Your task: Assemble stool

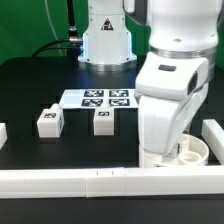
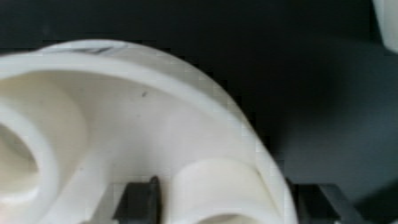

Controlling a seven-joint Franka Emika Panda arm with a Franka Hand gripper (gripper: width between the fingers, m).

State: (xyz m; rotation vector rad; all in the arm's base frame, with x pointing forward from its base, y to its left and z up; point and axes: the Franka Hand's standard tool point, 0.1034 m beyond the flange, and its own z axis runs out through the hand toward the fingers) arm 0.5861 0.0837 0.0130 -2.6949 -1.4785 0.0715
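I have the two-finger gripper [image 2: 214,203] lowered right onto the thick round white plastic stool disc [image 1: 192,152], which sits directly beneath it. The disc lies flat on the black table [image 1: 30,90] with its hollowed side facing up. In the wrist view, dark fingers [image 2: 134,200] stand either side of a rounded white part at the disc's rim. I cannot tell whether they are pinching it or only flanking it.

I count two small white block legs with black-and-white tags [image 1: 48,122] [image 1: 103,121]. Both are well apart from the gripper, toward the exterior view's left, side by side with tags facing the camera. I can't make out their long axis.

One flat white marker board [image 1: 98,98] lies beyond the legs. Three stretches of white rail [image 1: 100,181] edge the table.
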